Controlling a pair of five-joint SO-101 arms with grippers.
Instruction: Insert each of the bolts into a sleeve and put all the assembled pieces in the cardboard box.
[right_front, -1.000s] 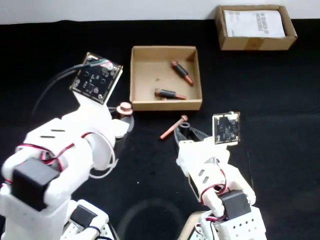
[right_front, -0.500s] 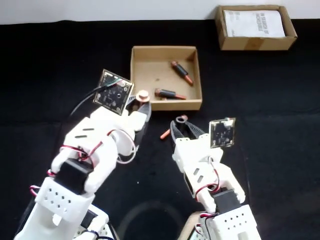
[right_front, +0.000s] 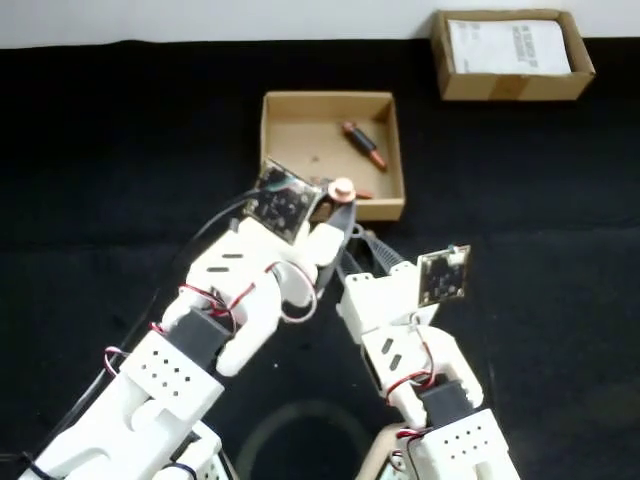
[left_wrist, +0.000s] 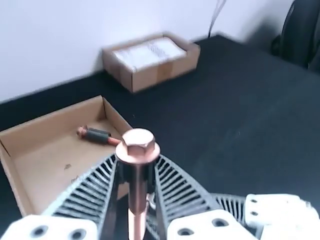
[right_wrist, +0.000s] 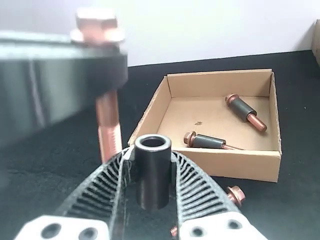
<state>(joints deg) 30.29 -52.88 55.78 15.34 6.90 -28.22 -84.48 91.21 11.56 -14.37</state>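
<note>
The right gripper (right_wrist: 152, 159) is clamped on an upright black sleeve (right_wrist: 153, 180). Just beside those jaws, the left gripper (left_wrist: 136, 167) pinches a copper bolt (left_wrist: 138, 146), head up. A loose bolt (right_wrist: 234, 194) lies just past the right jaws. Beyond both, the cardboard box (right_wrist: 235, 162) holds 2 assembled pieces (right_wrist: 205, 140).

No writing can be read. A white printed sheet (right_front: 508, 46) lies in the shallow cardboard box (right_front: 512, 88) at the far right of the surface (right_front: 560, 250). Its lines of dark print are too small and blurred to make out.
</note>
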